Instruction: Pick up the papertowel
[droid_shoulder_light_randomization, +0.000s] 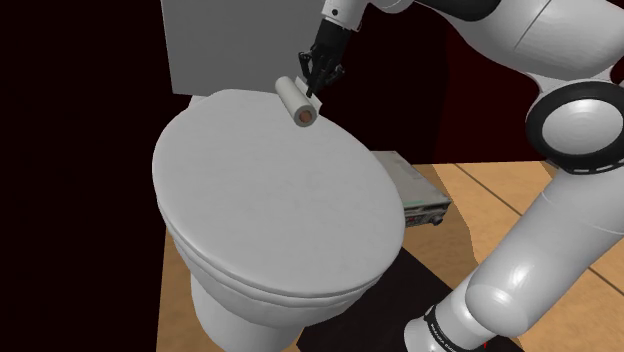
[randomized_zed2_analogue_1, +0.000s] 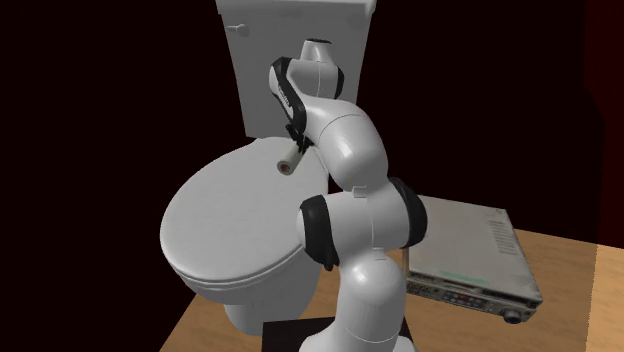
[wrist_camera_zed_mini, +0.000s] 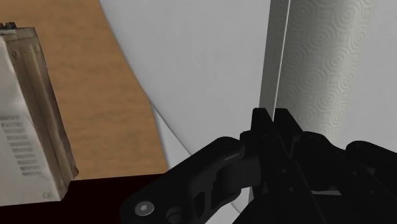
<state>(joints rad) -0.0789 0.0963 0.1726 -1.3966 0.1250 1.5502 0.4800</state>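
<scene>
The papertowel (droid_shoulder_light_randomization: 297, 102) is a white embossed roll with a brown core end, tilted over the back of the closed white toilet lid (droid_shoulder_light_randomization: 270, 190). My black gripper (droid_shoulder_light_randomization: 313, 82) comes down from above and is shut on the loose sheet edge along the roll's side. In the second exterior view the papertowel (randomized_zed2_analogue_1: 290, 159) sits just under the gripper (randomized_zed2_analogue_1: 297, 143), above the lid (randomized_zed2_analogue_1: 235, 215). In the wrist view the papertowel (wrist_camera_zed_mini: 324, 70) runs away from the gripper (wrist_camera_zed_mini: 318, 137), clasped between the fingers (wrist_camera_zed_mini: 273, 127).
The toilet tank (droid_shoulder_light_randomization: 230, 45) stands right behind the roll. A grey box-shaped device (droid_shoulder_light_randomization: 420, 195) lies on the wooden floor (droid_shoulder_light_randomization: 520, 190) beside the toilet, also seen as the device (randomized_zed2_analogue_1: 470, 255). Black area surrounds the toilet.
</scene>
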